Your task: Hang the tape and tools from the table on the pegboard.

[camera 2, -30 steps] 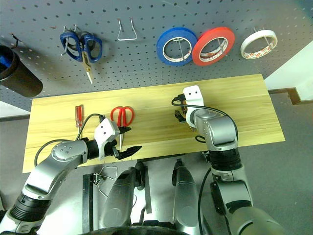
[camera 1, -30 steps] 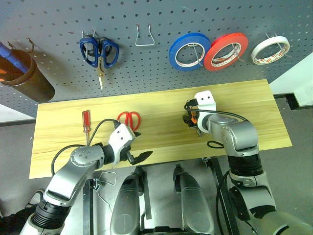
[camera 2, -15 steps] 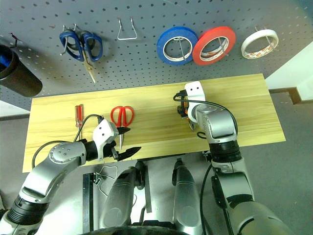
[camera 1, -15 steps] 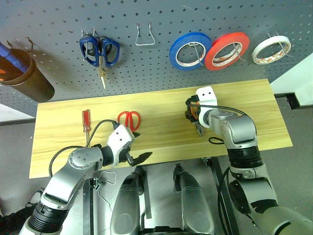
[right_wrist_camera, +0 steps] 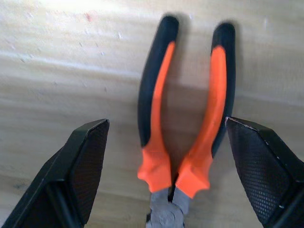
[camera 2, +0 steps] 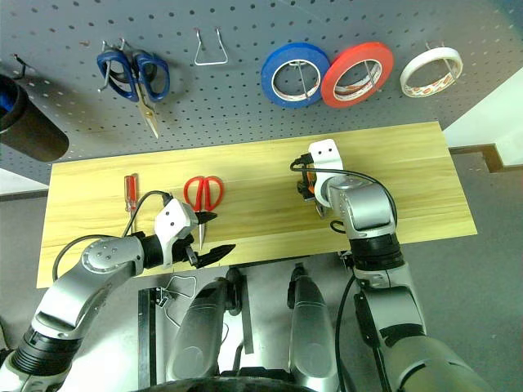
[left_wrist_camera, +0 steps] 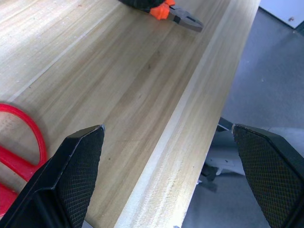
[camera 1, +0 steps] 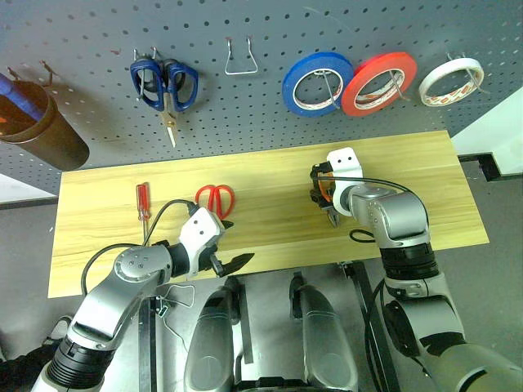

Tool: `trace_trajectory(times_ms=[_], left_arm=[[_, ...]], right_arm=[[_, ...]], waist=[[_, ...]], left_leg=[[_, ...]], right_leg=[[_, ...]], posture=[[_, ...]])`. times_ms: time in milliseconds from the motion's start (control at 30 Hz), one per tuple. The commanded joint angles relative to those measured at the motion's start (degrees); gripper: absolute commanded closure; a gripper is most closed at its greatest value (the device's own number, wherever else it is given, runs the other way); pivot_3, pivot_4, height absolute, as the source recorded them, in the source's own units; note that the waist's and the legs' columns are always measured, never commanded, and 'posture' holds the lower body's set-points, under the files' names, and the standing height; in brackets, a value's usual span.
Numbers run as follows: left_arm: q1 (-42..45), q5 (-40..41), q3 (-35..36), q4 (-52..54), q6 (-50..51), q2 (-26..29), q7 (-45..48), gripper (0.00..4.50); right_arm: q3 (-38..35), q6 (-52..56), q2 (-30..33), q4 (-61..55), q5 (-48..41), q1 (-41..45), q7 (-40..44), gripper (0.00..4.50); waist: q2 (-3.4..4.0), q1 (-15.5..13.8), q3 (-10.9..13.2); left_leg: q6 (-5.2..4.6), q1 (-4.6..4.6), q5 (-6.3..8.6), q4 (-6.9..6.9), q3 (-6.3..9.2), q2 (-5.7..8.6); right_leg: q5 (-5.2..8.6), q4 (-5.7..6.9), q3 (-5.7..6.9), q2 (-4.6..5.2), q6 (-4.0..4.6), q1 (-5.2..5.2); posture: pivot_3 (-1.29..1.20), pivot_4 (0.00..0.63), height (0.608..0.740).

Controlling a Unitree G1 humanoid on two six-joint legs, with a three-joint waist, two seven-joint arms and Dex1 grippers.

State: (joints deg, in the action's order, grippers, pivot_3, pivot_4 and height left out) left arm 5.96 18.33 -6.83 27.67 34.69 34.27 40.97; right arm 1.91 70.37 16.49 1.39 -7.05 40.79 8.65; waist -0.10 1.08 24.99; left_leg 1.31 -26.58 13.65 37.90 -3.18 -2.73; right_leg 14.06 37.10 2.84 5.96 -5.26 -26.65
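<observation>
Right gripper (right_wrist_camera: 164,142) hangs over the pliers (right_wrist_camera: 185,109) with its fingers spread wide, one on each side of the orange-and-black handles, nothing grasped yet. Those pliers lie flat on the table (camera 1: 425,175), right of centre in the head view, handles slightly parted, grey nose pointing toward the near edge. Left gripper (camera 1: 227,245), equally released, hovers at the table's near edge, lower left of centre, beside the red scissors (camera 1: 215,198); the screwdriver (camera 1: 143,202) lies further left. On the pegboard (camera 1: 245,114), the whitish tape (camera 1: 451,82) already hangs at upper right (done, apparently). Three tools remain on the table.
</observation>
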Motion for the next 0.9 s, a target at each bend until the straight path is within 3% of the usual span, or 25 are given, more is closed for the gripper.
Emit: trace_trajectory(times_ms=[33, 333, 433, 567, 900], left_arm=[[-1.0, 1.1, 1.3, 2.7, 0.1, 0.4, -0.1, 0.0], [-1.6, 1.2, 1.4, 3.4, 0.3, 0.4, -0.6, 0.0], [-1.6, 1.3, 1.5, 3.4, 0.3, 0.5, -0.7, 0.0], [-1.6, 1.3, 1.8, 3.3, 0.3, 0.6, -0.8, 0.0], [-1.2, 1.5, 1.7, 2.8, -0.1, 0.6, -1.3, 0.0]], right_arm=[[0.5, 0.9, 0.6, -0.2, 0.2, 0.3, 0.7, 0.41], [0.8, 1.1, 1.1, 0.5, 0.5, 0.8, 1.4, 0.41], [1.0, 0.7, 1.2, 0.9, 0.7, 0.9, 1.5, 0.96], [1.1, 0.4, 1.2, 1.4, 0.8, 1.0, 1.5, 2.28], [1.0, -1.1, 1.2, 1.7, 1.4, 1.1, 1.8, 2.3]], waist=[[0.0, 0.0, 0.0], [0.01, 0.0, 0.3], [0.01, 0.0, 0.3], [0.01, 0.0, 0.5], [0.01, 0.0, 0.5]], left_leg=[[0.0, 0.0, 0.0, 0.0, 0.0, 0.0], [0.0, -0.01, 0.0, -0.03, -0.03, 0.0], [0.0, -0.01, 0.0, -0.03, -0.04, 0.0], [0.0, -0.01, 0.0, -0.03, -0.05, 0.0], [0.0, -0.01, 0.0, -0.04, -0.08, 0.0]], right_leg=[[0.0, 0.0, 0.0, 0.0, 0.0, -0.01], [0.0, 0.0, -0.02, 0.0, 0.0, -0.03], [0.0, 0.0, -0.03, 0.0, 0.0, -0.04], [0.0, 0.0, -0.04, 0.01, 0.0, -0.05], [0.01, 0.0, -0.05, 0.01, 0.0, -0.05]], posture=[[0.01, 0.501, 0.716], [0.01, 0.504, 0.716], [0.01, 0.505, 0.716], [0.01, 0.505, 0.716], [0.02, 0.494, 0.716]])
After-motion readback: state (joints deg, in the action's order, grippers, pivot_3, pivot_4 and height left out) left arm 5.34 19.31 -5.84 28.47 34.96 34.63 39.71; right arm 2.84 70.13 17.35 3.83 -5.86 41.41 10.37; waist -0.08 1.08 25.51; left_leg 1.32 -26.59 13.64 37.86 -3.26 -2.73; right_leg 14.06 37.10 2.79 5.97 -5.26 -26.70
